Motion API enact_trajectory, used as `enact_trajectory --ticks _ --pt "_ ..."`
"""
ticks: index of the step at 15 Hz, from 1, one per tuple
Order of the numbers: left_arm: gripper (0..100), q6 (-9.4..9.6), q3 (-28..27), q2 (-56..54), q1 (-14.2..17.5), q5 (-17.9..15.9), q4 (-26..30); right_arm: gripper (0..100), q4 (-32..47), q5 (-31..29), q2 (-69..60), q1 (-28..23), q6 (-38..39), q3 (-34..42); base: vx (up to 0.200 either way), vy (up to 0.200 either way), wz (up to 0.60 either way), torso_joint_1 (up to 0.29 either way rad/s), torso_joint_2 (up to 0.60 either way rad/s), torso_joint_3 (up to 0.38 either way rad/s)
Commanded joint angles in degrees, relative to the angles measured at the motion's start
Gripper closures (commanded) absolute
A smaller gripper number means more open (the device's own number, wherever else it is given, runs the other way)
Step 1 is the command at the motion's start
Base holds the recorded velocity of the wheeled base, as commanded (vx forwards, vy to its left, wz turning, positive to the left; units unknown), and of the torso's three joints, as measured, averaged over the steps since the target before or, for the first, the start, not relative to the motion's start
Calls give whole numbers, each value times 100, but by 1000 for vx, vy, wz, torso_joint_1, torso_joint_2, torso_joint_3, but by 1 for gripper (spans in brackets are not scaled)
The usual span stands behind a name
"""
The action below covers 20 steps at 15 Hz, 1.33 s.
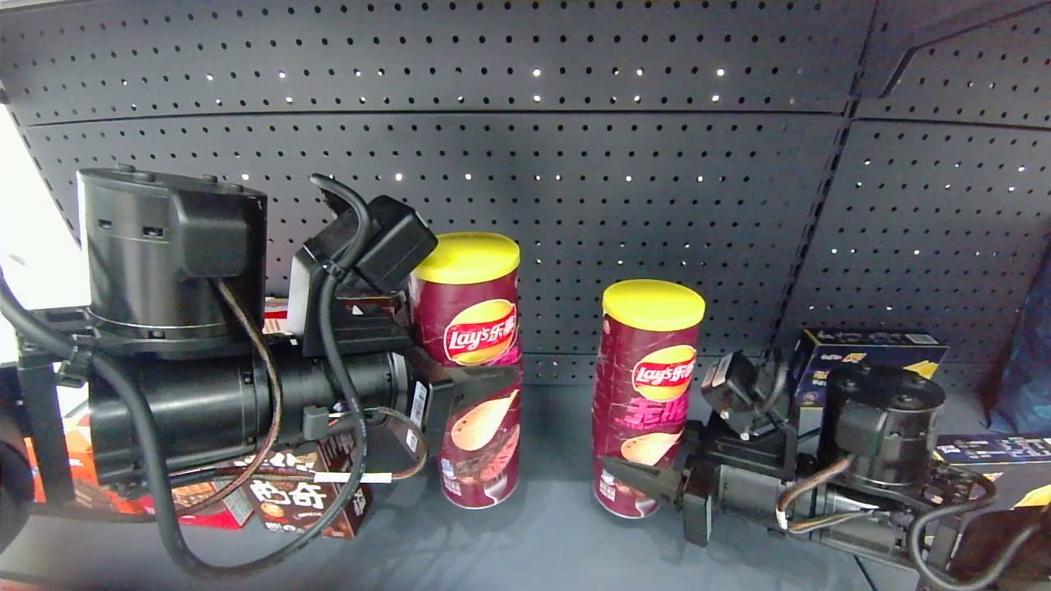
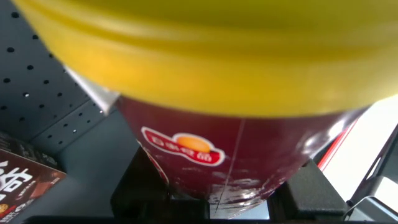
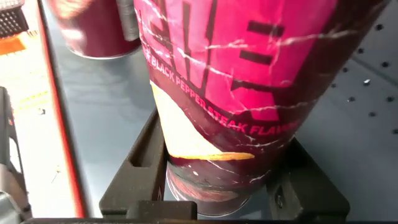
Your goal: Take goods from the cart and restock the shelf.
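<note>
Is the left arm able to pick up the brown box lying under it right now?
Probably not. The left gripper is shut on the left can, so its jaws are full, and the brown box lies back beneath the arm.

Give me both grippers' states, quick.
Left gripper: closed on the left chip can.
Right gripper: closed on the right chip can.

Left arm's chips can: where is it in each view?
Head view: left can, left of centre, in the left gripper.
Left wrist view: left can close up, yellow lid nearest.
Right wrist view: left can farther off, beyond the right can.
Shared landmark: perforated back panel.
</note>
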Motion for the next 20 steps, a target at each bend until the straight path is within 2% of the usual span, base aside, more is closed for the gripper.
enact_trajectory --ticks 1,6,9,14,16,20 --pt "100 1 -7 1 48 1 -3 100 -65 -274 -154 331 139 187 0 0 0 0 0 0" --pt "100 1 -7 1 48 1 -3 100 -672 -986 -127 797 368 758 0 0 0 0 0 0" --pt "100 1 -7 1 48 1 -3 100 -839 -1091 -127 797 456 960 0 0 0 0 0 0" --pt "100 1 -7 10 57 10 5 100 -1542 -1241 277 814 482 1294 0 0 0 0 0 0" --pt "100 1 -16 36 57 10 5 100 -1700 -1443 435 981 491 1338 0 0 0 0 0 0" --pt "100 1 -95 89 66 10 14 100 -2184 -1460 831 1008 482 1347 0 0 0 0 0 0"
